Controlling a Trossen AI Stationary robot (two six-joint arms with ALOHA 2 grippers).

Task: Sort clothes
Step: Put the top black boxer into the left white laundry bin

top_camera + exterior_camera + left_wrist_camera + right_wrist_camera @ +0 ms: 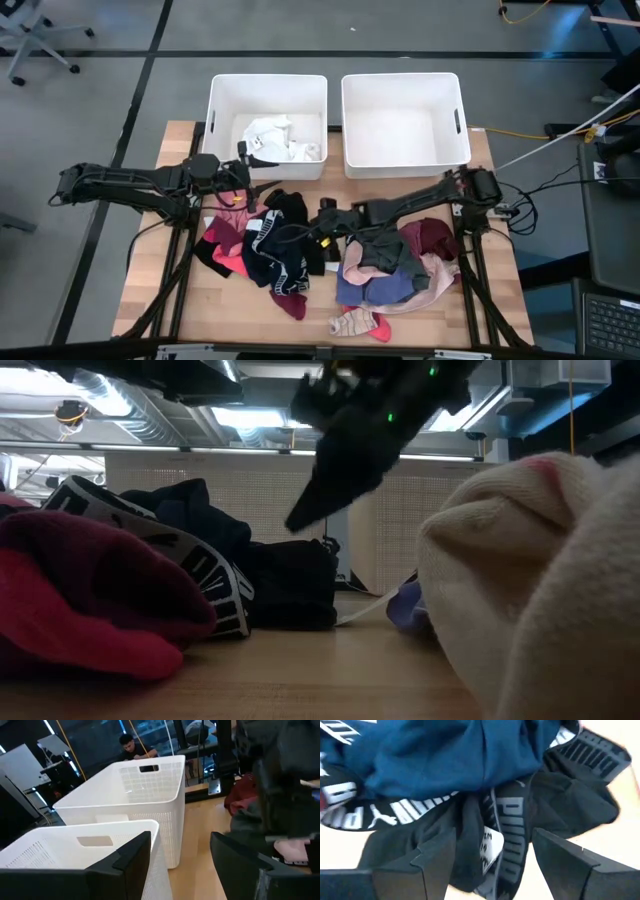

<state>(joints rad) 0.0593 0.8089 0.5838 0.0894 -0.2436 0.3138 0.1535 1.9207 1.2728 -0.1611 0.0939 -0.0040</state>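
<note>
Only a few white garments (272,138) have been put into the left bin (266,88); the right bin (404,118) is seen empty. Most of the clothes (330,262) are left heaped on the surface (150,290). The right hand (328,216) is held spread just above a black waistbanded garment (505,820) directly beneath it. The left hand (243,172) is held spread and empty beside the left bin.
</note>
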